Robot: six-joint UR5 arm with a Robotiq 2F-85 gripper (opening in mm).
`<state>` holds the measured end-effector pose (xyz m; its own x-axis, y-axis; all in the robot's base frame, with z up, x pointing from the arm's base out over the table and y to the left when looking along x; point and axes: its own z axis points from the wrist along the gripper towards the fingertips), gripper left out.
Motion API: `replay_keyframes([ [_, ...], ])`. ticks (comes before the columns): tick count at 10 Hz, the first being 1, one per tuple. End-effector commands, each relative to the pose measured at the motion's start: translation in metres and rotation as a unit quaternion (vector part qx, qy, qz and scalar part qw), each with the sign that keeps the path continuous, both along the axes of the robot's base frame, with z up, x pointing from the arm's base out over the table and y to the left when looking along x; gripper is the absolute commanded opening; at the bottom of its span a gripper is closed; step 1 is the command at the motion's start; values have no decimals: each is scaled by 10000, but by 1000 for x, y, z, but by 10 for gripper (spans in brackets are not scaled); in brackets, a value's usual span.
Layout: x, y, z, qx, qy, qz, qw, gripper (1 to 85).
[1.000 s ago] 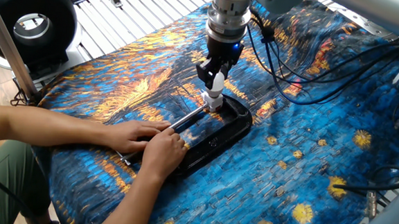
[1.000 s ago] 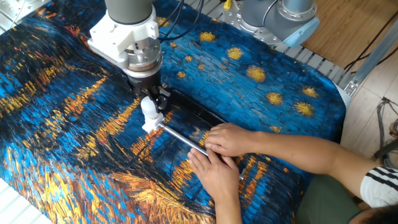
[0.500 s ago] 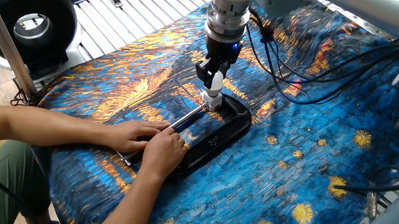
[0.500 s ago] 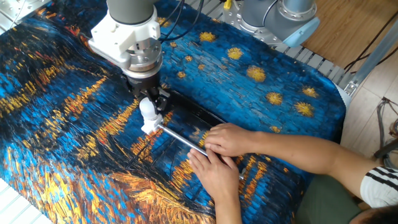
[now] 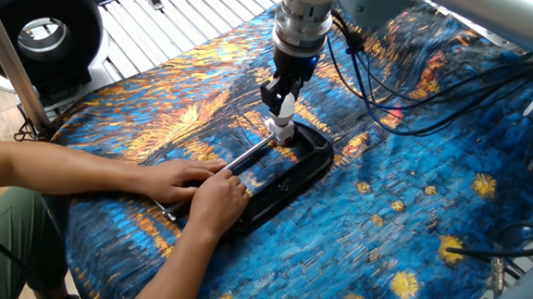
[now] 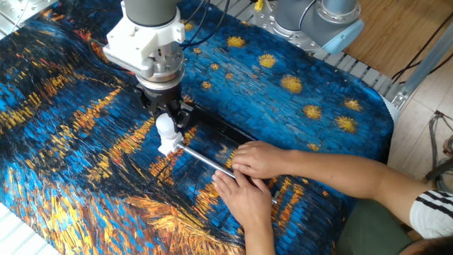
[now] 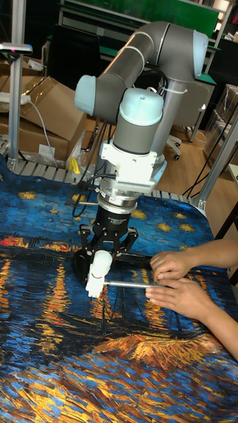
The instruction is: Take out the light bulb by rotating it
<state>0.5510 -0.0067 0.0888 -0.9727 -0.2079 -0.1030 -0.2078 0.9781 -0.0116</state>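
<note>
Two black fingers of the gripper [image 7: 99,259] are pinching the light bulb [image 7: 98,271] upright over a black C-clamp [image 5: 288,174] (a person's hands [image 6: 255,173] are pressing its metal rod) on the painted cloth [image 6: 64,113].

The light bulb [image 6: 165,128] stands up on the clamp [image 5: 295,174], with the gripper [image 6: 166,122] right above it. Two hands [image 6: 249,177] lie at 4 o'clock from it, on the clamp's rod [image 6: 207,161].

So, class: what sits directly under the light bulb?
Under the light bulb, held by the gripper, sits a short white socket at the black clamp. The socket's inside is hidden by the bulb's neck.
</note>
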Motion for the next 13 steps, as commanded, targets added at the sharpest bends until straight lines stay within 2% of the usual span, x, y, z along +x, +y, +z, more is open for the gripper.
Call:
replay_keyframes([
  [1,3,2,2,-15,-89,524,9986,23],
  [3,1,0,2,-87,-97,942,9955,23],
  [8,-2,-5,0,-246,-141,2099,9773,20],
  [10,-5,-8,1,-327,-78,2524,9670,10],
  [13,-6,-7,0,-325,-120,3078,9508,10],
])
